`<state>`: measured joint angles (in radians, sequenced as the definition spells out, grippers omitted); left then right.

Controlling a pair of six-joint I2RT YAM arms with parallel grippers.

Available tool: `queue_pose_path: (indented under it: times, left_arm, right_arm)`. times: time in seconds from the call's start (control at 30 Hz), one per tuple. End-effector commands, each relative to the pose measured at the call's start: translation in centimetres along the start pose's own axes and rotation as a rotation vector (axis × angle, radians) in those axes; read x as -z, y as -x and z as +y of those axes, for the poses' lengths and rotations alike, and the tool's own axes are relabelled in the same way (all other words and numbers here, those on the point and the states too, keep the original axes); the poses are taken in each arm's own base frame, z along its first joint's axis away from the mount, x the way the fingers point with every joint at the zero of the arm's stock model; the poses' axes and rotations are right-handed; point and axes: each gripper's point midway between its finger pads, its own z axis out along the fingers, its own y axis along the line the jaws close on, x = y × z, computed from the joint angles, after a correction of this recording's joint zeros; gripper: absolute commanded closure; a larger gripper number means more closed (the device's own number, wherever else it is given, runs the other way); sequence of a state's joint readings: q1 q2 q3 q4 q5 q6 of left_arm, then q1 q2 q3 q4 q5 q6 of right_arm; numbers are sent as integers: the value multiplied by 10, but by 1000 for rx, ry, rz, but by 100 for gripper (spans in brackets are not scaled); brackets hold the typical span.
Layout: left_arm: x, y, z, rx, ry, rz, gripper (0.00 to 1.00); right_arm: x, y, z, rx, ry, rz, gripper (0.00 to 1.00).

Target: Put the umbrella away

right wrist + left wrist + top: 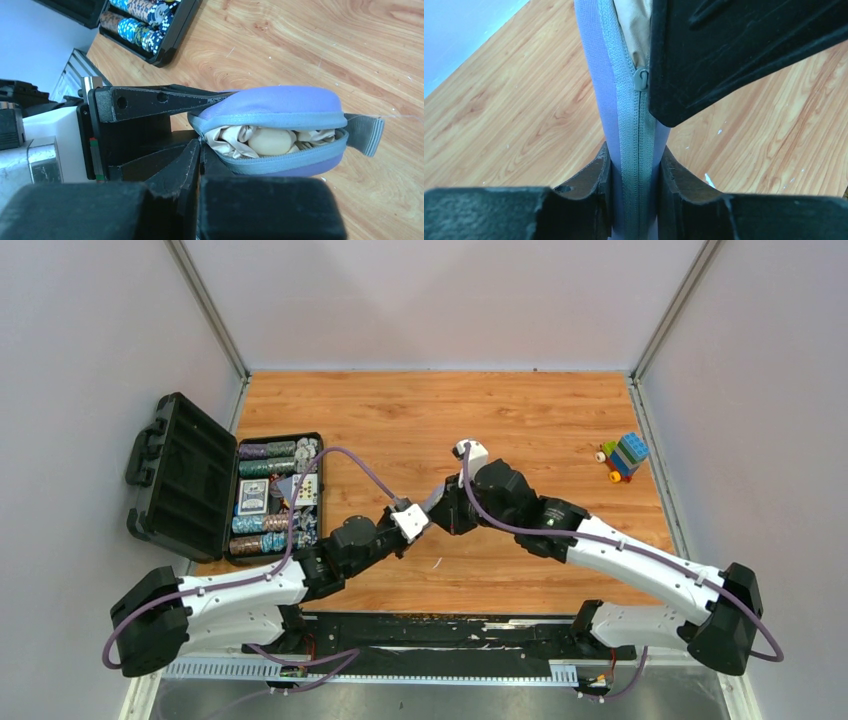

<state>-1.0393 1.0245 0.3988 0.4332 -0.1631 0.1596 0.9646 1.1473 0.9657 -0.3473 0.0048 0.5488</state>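
Arms met over the middle of the table (430,410) in the overhead view, left hand (432,510) and right hand (458,512) close together, their load hidden between them. An open chip case (185,475) lay at the left edge, a block toy (624,456) near the right edge.

From the left wrist, the left hand was clenched on a lilac zip pouch (596,75), one finger on each side of its closed zip (634,140). The slider (640,80) sat partway along; beyond it beige umbrella (634,25) fabric showed.

From the right wrist, the umbrella lay bunched inside the pouch, its pale handle (272,141) showing at the unzipped end. The right hand's fingers were pressed together by the slider; whether they pinched its pull could not be told.

Zipping shut seemed the step in hand. The next move likely called for drawing the slider round the open end, keeping fabric clear of the teeth.
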Motion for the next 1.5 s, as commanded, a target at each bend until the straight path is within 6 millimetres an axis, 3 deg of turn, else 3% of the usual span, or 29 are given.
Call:
queue_pose_path:
  times: [0.0,0.17,0.3,0.37,0.47,0.53,0.6,0.7,0.83,0.9,1.0,1.07,1.17,1.2,1.27,1.3,1.47]
  left_arm:
    - [2,35,19,-51,67,-64,97]
    - [0,29,20,-69,71,-13,100]
    - [4,20,25,-78,91,29,100]
    - [8,11,26,-96,99,71,100]
    - [16,-7,27,-117,96,131,100]
    - [23,-14,26,-127,92,139,100]
    - [29,-15,27,-123,92,130,100]
    - [35,-12,32,-132,111,137,100]
    - [39,9,27,-127,71,36,100]
    - [40,22,23,-119,46,-28,100]
    - [42,26,28,-117,67,-6,100]
    - [42,28,32,-122,84,-3,100]
    - [42,41,19,-144,2,-68,100]
    - [42,46,13,-149,-30,-87,100]
    - [45,53,1,-171,-111,-111,100]
    - [46,56,-4,-180,-140,-123,100]
    - [58,64,-28,-239,-299,-159,100]
  right_arm:
    - [-10,-9,12,110,78,59,100]
    - [-22,-15,30,145,120,126,100]
    - [-17,4,15,176,38,80,100]
    - [-10,22,-2,197,-30,39,100]
    - [8,53,-49,230,-210,-31,100]
    - [19,63,-77,219,-273,-52,100]
    - [26,62,-100,195,-297,-46,100]
    - [29,51,-112,179,-277,-29,100]
    - [21,26,-130,126,-227,36,100]
    - [18,18,-125,102,-156,49,100]
    - [27,28,-97,117,-33,17,99]
    - [43,48,-64,205,80,-67,78]
    - [62,74,-47,231,90,-235,57]
    - [68,80,-37,236,127,-261,42]
    - [78,76,-7,288,287,-242,18]
    - [81,71,2,330,348,-222,14]
    - [78,33,-5,492,408,-93,16]
